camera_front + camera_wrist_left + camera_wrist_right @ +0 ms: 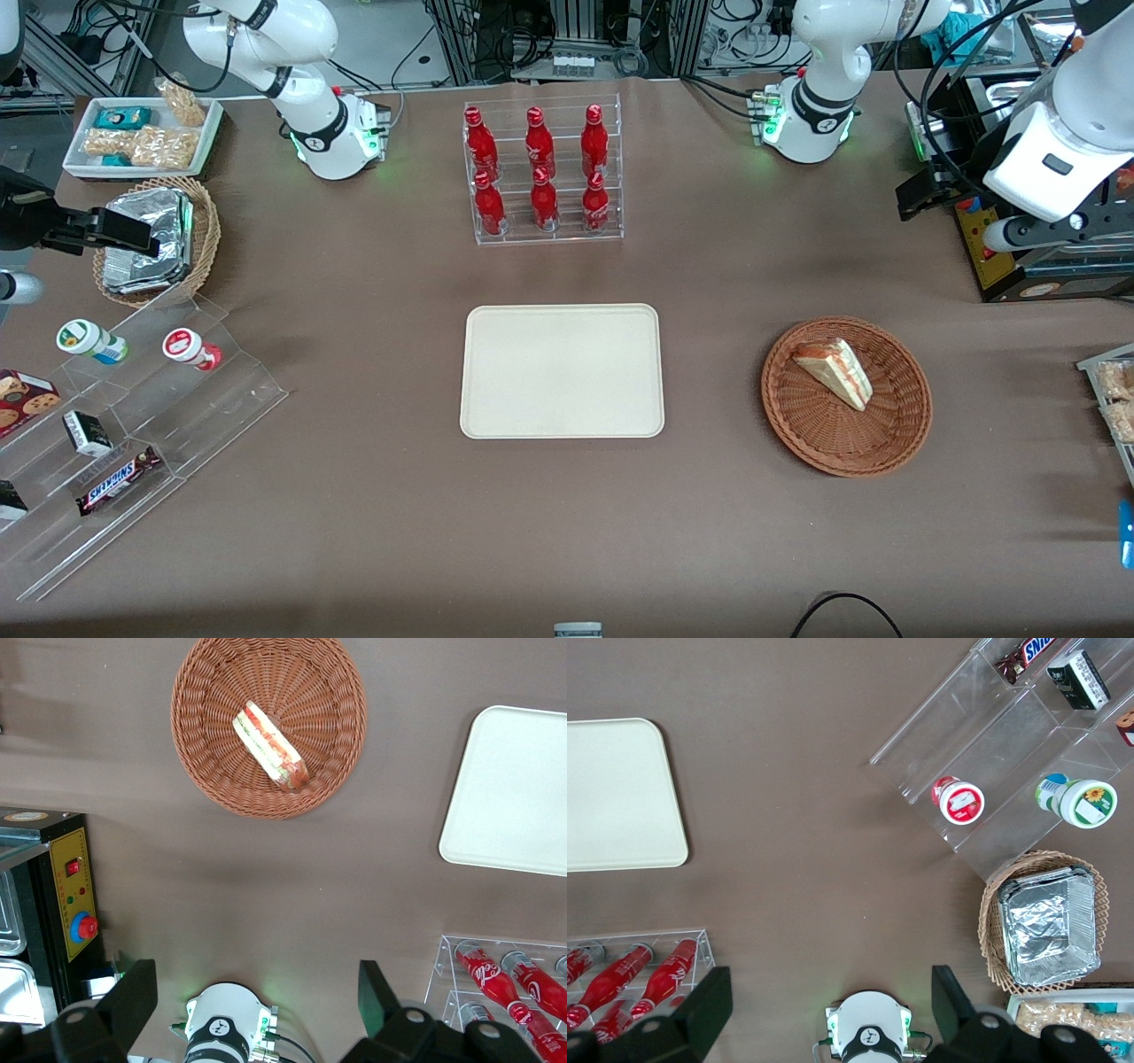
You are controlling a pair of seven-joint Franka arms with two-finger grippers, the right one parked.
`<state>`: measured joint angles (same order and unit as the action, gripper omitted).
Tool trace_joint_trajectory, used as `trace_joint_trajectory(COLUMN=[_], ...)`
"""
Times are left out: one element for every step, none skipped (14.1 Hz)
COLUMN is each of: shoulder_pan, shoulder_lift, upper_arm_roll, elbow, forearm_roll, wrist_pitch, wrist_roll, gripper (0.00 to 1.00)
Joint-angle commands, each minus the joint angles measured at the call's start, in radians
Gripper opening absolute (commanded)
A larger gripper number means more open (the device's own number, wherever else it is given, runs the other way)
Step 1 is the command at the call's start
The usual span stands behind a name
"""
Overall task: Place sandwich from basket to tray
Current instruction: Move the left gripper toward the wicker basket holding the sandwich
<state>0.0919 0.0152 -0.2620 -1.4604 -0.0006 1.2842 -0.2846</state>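
The sandwich (833,372) (270,746), a white-bread wedge with red and pale layers, lies in the reddish-brown wicker basket (886,434) (213,691) toward the working arm's end of the table. The cream tray (562,370) (509,788) (616,793) lies flat and bare at mid-table, beside the basket. My gripper (921,193) (257,992) hangs high above the table, farther from the front camera than the basket and well apart from it. Its fingers (133,992) are spread wide with nothing between them.
A clear rack of red bottles (542,173) stands farther back than the tray. A black control box with a yellow panel (1019,266) (71,895) sits near my gripper. Toward the parked arm's end are a tan basket of foil packets (155,239), a white snack bin (142,133) and acrylic steps (133,399).
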Motion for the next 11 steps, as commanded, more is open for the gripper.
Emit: trace_joint_trajectory(shoulder_pan=[0.000,0.000,0.000,0.000,0.002,0.002,0.002,0.005,0.006,0.006,0.006], shoulder_lift=[-0.020,-0.017,-0.017,-0.017,-0.012,-0.001,0.011,0.026,0.052,0.078,0.104], upper_arm_roll=[0.003,0.003,0.001,0.003,0.003,0.003,0.003,0.003,0.004,0.003,0.003], elbow=[0.005,0.005,0.005,0.003,0.003,-0.001,-0.009,-0.020,-0.029,-0.035,-0.053], forearm_roll=[0.013,0.013,0.014,0.014,0.014,0.014,0.014,0.014,0.014,0.014,0.014], wrist_pitch=[-0.017,-0.016,-0.016,-0.017,-0.016,-0.017,-0.019,-0.022,-0.022,-0.014,0.003], wrist_roll=[0.010,0.007,0.007,0.005,0.001,-0.005,-0.007,-0.027,-0.078,-0.114,-0.119], gripper=[1.00,1.00,1.00,1.00,1.00,1.00,1.00,1.00,1.00,1.00,1.00])
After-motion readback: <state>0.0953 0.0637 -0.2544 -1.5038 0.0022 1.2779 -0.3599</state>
